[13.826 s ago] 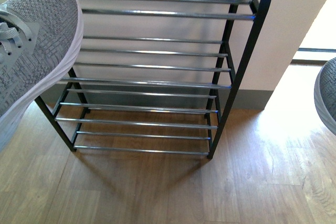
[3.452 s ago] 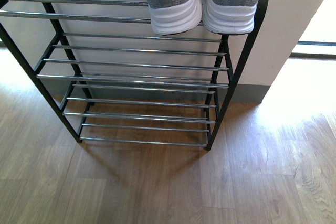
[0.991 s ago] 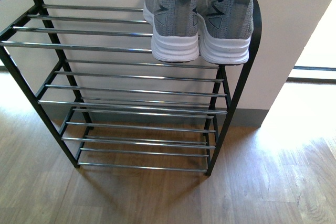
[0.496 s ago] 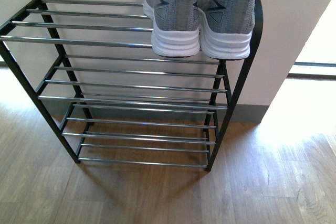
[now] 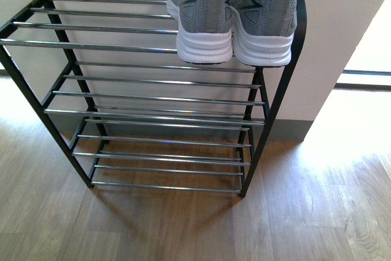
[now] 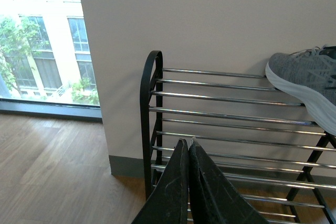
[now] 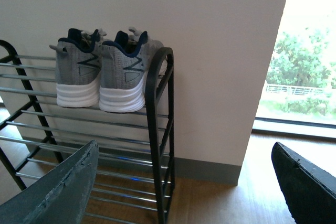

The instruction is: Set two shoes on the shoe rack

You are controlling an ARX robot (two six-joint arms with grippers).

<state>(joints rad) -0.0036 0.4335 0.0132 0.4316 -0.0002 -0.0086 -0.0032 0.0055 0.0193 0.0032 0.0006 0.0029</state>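
Two shoes: sitting on the top tier of the shoe rack, in the upper middle of the front frame, just beside the rack's right-hand arch. Nearest, and showing only in the wrist views: left gripper hanging empty with fingers pressing together, right gripper hanging empty with fingers standing wide apart, both well apart from the shoes and touching nothing. Beyond the bare wooden floor, lower tiers lying vacant. Up on the top bars, thick white heels facing the camera at the front bar, soles resting flat across several bars, probably sharing the weight so that nothing is tipping through the gaps. Long axes running front to back, crossing the bars at right angles, lying parallel, sides touching or nearly so. Toes pointing away toward the wall, reaching about as far as the back bars. Judging by this, looking like nothing is left needing a grasp.
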